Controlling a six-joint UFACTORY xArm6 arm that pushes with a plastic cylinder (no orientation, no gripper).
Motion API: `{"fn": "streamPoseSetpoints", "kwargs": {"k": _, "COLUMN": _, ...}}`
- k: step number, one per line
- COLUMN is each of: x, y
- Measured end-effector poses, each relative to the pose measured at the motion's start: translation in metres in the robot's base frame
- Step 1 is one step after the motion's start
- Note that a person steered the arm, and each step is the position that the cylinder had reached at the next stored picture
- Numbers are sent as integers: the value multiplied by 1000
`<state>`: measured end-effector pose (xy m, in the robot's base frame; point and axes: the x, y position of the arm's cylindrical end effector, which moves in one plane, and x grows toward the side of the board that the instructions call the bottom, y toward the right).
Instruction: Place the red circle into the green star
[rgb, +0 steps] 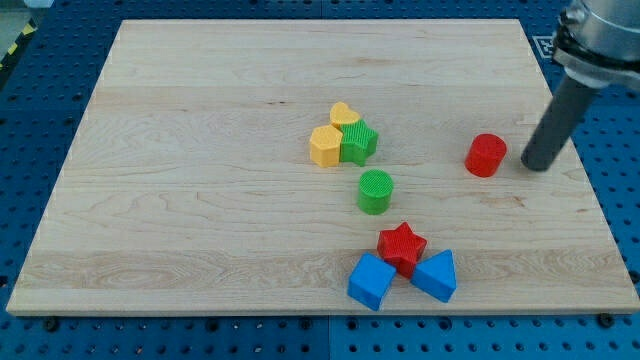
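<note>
The red circle (486, 155) is a short red cylinder on the wooden board at the view's right. The green star (358, 142) sits near the board's middle, touching a yellow hexagon (325, 146) on its left and a yellow heart (344, 114) above it. My tip (536, 166) rests on the board just to the right of the red circle, a small gap apart. The dark rod rises from it toward the view's top right.
A green cylinder (375, 191) stands below the green star. A red star (402, 246), a blue cube (371, 281) and a blue triangle (436, 276) cluster near the board's bottom edge. The board's right edge (575, 150) runs close behind my tip.
</note>
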<state>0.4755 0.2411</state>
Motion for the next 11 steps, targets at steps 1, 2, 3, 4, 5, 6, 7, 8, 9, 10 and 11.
{"fn": "streamPoseSetpoints", "kwargs": {"k": 1, "x": 14, "y": -20}}
{"fn": "streamPoseSetpoints", "kwargs": {"k": 2, "x": -22, "y": -61}}
{"fn": "streamPoseSetpoints", "kwargs": {"k": 3, "x": -43, "y": -96}}
{"fn": "streamPoseSetpoints", "kwargs": {"k": 4, "x": -27, "y": -94}}
{"fn": "streamPoseSetpoints", "kwargs": {"k": 5, "x": -9, "y": -68}}
{"fn": "streamPoseSetpoints", "kwargs": {"k": 6, "x": -32, "y": -49}}
{"fn": "streamPoseSetpoints", "kwargs": {"k": 7, "x": -61, "y": -60}}
{"fn": "streamPoseSetpoints", "kwargs": {"k": 8, "x": -82, "y": -86}}
{"fn": "streamPoseSetpoints", "kwargs": {"k": 9, "x": -96, "y": -114}}
{"fn": "streamPoseSetpoints", "kwargs": {"k": 10, "x": -95, "y": -141}}
{"fn": "streamPoseSetpoints", "kwargs": {"k": 11, "x": -95, "y": -152}}
